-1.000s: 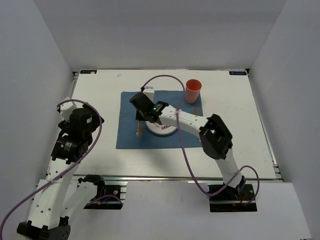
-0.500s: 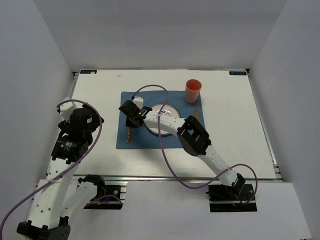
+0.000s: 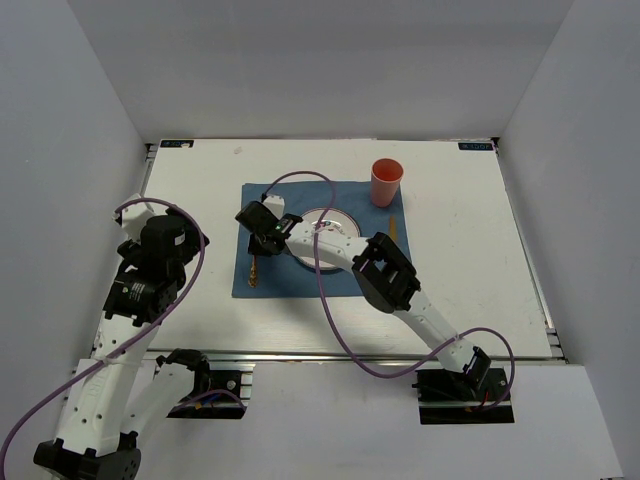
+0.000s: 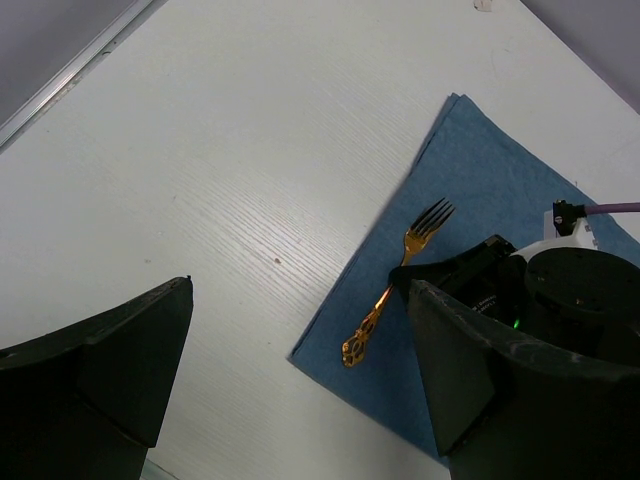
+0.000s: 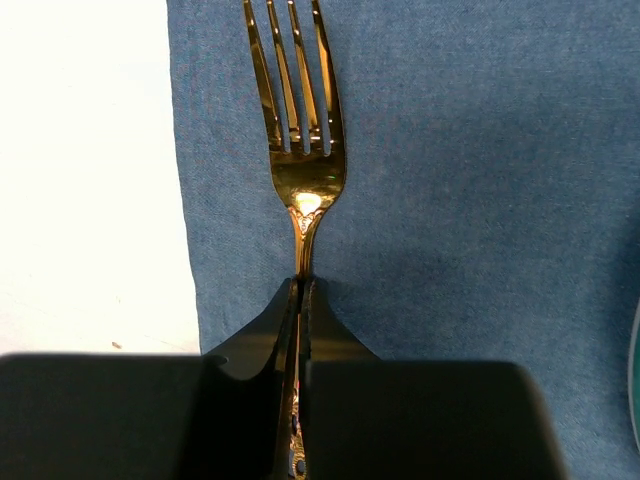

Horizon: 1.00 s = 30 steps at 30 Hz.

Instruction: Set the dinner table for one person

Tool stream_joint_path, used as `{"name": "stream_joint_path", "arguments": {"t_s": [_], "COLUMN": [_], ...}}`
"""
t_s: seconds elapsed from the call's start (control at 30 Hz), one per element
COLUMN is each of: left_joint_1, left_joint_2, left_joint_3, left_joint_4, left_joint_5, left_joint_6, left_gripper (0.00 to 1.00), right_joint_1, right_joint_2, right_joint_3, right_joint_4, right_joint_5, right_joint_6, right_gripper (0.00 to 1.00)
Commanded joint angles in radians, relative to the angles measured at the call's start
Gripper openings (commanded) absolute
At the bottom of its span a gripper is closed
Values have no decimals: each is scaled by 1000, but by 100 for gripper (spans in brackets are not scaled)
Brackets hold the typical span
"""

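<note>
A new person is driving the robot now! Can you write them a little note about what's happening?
Right gripper: shut on the gold fork by its handle, at the blue cloth's left side, beside the plate.
Left gripper: open, empty, over the dinner table left of the cloth.
Done: plate on cloth, orange cup at its far right corner, a gold utensil right of the plate.
Left: let go of the fork, pull back.
</note>
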Motion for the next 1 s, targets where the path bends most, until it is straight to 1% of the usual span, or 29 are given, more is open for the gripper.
{"name": "stream_joint_path", "arguments": {"t_s": [0.0, 0.13, 0.17, 0.2, 0.23, 0.27, 0.3, 0.33, 0.37, 0.4, 0.47, 0.53, 0.57, 0.6, 0.63, 0.67, 0.7, 0.73, 0.77, 0.8, 0.83, 0.87, 0.9, 0.93, 0.97], "left_joint_1": [7, 7, 7, 7, 7, 7, 7, 7, 7, 7, 7, 7, 7, 7, 7, 7, 7, 7, 7, 7, 7, 7, 7, 7, 7], "left_joint_2": [-2, 6, 5, 5, 5, 6, 5, 6, 5, 6, 5, 8, 9, 14, 23, 32, 41, 57, 98, 132, 132, 144, 144, 143, 141], "left_joint_3": [4, 3, 3, 3, 3, 4, 1, 1, 1, 1, 3, 3, 3, 4, 6, 9, 20, 35, 59, 105, 121, 133, 145, 170, 185], "left_joint_4": [14, 17, 18, 18, 17, 18, 18, 18, 18, 18, 17, 18, 20, 21, 26, 35, 46, 34, 15, -14, -22, -26, -31, -37, -46], "left_joint_5": [7, 16, 18, 18, 18, 18, 18, 18, 18, 18, 16, 16, 18, 21, 24, 45, 61, 71, 85, 88, 94, 99, 99, 99, 98], "left_joint_6": [9, 14, 14, 14, 14, 12, 14, 14, 14, 14, 12, 11, 12, 12, 14, 35, 54, 61, 69, 75, 83, 104, 110, 118, 130], "left_gripper": [98, 98, 98, 98, 98, 98, 98, 98, 98, 98, 98, 98, 98, 98, 98, 98, 98, 98, 98, 98, 98, 98, 98, 98, 98], "right_joint_1": [3, -1, 0, -1, 3, 2, 3, -1, 5, 3, 3, 3, -1, 0, 0, -6, -9, -9, -15, -18, -27, -29, -37, -44, -43], "right_joint_2": [28, 33, 31, 28, 19, 15, 8, -10, -24, -54, -91, -182, -268, -318, -372, -480, -537, -589, -692, -744, -793, -893, -953, -1007, -1112], "right_joint_3": [36, 34, 34, 36, 34, 31, 27, 19, 1, -10, -47, -100, -180, -227, -280, -368, -410, -445, -481, -562, -600, -636, -713, -746, -771], "right_joint_4": [13, 16, 17, 21, 29, 33, 38, 49, 53, 62, 69, 105, 127, 154, 224, 242, 251, 245, 225, 196, 196, 129, 118, 96, 34], "right_joint_5": [-2, -18, -20, -23, -23, -23, -26, -26, -26, -23, -11, -3, 11, 17, 32, 52, 79, 169, 219, 295, 345, 391, 420, 472, 498], "right_joint_6": [20, 14, 11, 6, 3, 0, -2, -8, -11, -14, -16, -16, -17, -34, -55, -81, -165, -213, -264, -392, -425, -442, -477, -508, -512], "right_gripper": [0, 0, 3, 22, 25, 38, 45, 65, 67, 71, 72, 74, 76, 81, 89, 89, 89, 89, 89, 89, 89, 89, 89, 89, 89]}}
